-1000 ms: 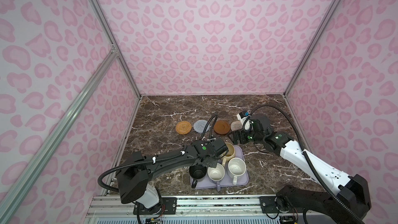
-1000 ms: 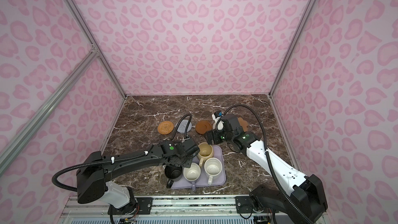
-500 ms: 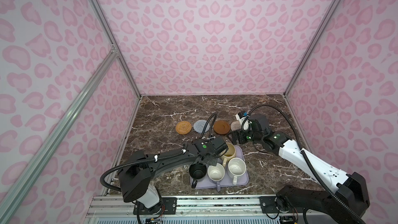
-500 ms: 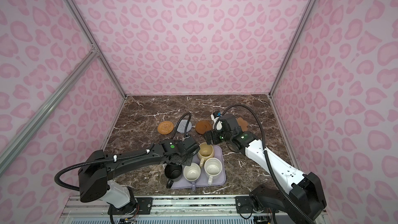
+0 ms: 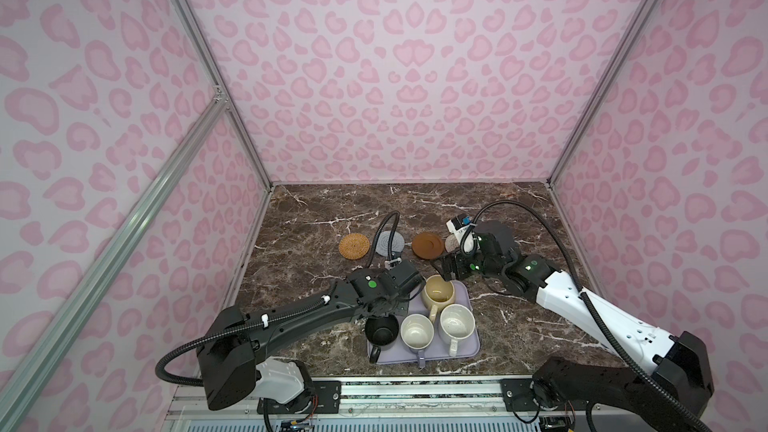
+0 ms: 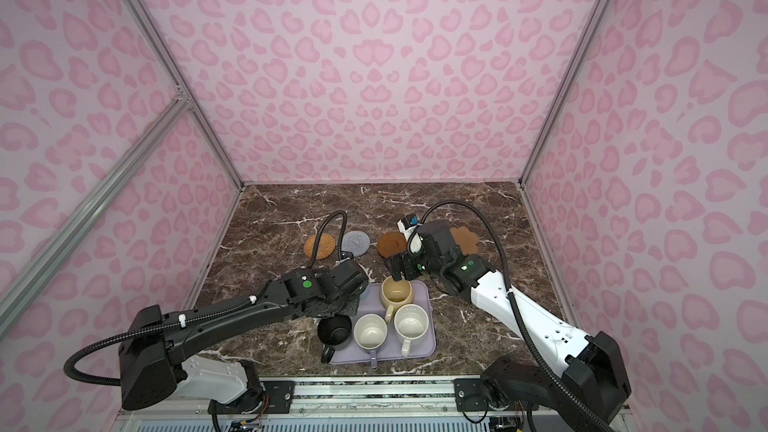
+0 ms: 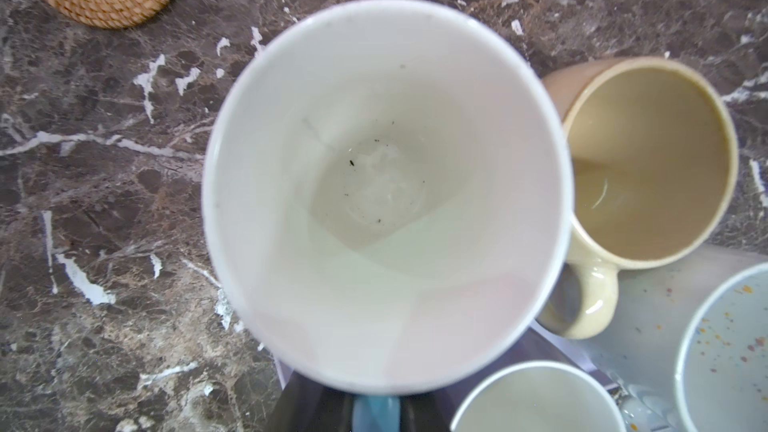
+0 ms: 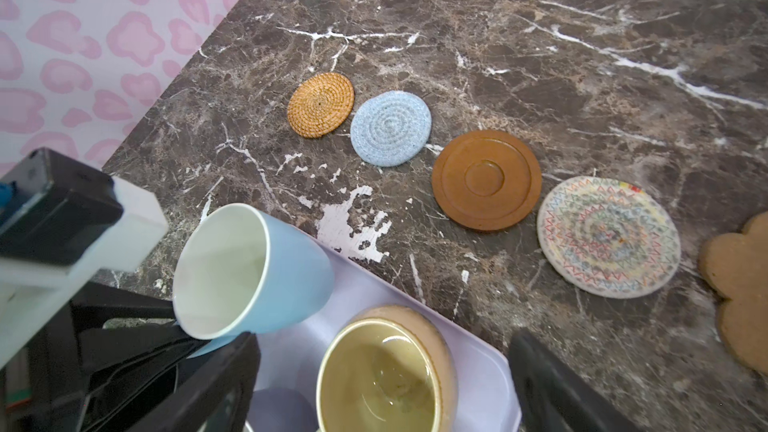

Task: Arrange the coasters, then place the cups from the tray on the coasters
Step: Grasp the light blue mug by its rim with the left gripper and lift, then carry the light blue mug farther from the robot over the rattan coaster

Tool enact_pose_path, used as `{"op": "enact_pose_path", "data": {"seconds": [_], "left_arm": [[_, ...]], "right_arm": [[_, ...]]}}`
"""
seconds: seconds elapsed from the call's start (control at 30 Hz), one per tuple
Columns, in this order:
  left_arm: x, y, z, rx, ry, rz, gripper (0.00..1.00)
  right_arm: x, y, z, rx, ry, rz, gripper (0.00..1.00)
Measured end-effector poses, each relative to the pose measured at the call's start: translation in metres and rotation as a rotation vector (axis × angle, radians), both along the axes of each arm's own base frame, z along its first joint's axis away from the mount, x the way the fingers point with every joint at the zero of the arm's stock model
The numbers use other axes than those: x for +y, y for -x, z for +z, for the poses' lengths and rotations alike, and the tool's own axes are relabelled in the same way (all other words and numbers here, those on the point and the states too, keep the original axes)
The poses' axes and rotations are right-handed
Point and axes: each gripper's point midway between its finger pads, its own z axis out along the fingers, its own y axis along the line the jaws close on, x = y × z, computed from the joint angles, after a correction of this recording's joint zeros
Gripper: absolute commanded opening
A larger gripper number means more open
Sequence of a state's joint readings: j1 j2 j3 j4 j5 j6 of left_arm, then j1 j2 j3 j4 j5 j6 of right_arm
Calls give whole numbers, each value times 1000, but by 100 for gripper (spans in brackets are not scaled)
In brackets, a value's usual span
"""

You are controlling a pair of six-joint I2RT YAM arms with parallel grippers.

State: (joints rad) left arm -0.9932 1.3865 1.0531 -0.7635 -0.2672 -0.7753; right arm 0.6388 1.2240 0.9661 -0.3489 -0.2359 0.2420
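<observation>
Five coasters [image 8: 486,179] lie on the counter [image 5: 316,218], four cups [image 5: 456,324] stand on the tray [image 5: 469,353], the left end effector [image 7: 376,411] pinches the fifth cup [image 8: 266,276], and the right end effector [image 5: 450,271] is spread.

- Five coasters sit in a row on the marble bench [image 8: 540,56]: orange woven coaster [image 8: 320,105], blue-grey coaster [image 8: 390,128], brown wooden coaster [image 8: 486,179], cream patterned coaster [image 8: 608,236] and tan flower coaster [image 8: 739,284], which is partly cut off.
- The light blue mug [image 8: 266,268] is tilted, clamped in the left gripper [image 8: 189,338].
- The yellow mug [image 8: 386,371] stands upright on the lavender tray [image 8: 478,367].
- The right gripper [image 8: 382,338] has its fingers [image 8: 552,388] spread in the air above and behind the yellow mug.
</observation>
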Motion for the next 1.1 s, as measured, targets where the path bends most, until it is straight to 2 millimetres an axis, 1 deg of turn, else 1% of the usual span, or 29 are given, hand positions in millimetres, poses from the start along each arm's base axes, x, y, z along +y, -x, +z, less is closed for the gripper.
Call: {"op": "enact_pose_path", "data": {"seconds": [0.13,0.27,0.4,0.5,0.6,0.67,0.73,0.83,0.97,1.03,1.1], "left_arm": [[18,-15,8,-29,6,67,3],[40,-34,12,-49,-10,135,3],[62,-57,20,-68,-29,203,3],[77,-76,25,-81,-45,246,3],[92,-97,29,-87,-59,288,3],[101,-111,30,-95,-64,317,3],[108,-123,28,-97,-77,333,3],[118,-141,19,-74,-87,352,3],[135,-161,8,-53,-78,379,3],[138,-169,4,-50,-77,379,3],[134,-176,1,-42,-62,359,3]], "right_arm": [[15,-1,10,-34,-20,25,98],[37,-6,15,-43,-36,35,99],[62,-15,12,-26,-55,25,99],[78,-21,8,-18,-50,23,96],[89,-30,6,-20,-39,7,95],[92,-40,5,-27,-30,-14,95],[96,-49,5,-31,-22,-31,95],[107,-64,9,-45,-19,-35,93],[128,-79,15,-46,-44,19,98],[136,-85,14,-36,-41,36,98],[144,-92,14,-34,-47,50,98]]}}
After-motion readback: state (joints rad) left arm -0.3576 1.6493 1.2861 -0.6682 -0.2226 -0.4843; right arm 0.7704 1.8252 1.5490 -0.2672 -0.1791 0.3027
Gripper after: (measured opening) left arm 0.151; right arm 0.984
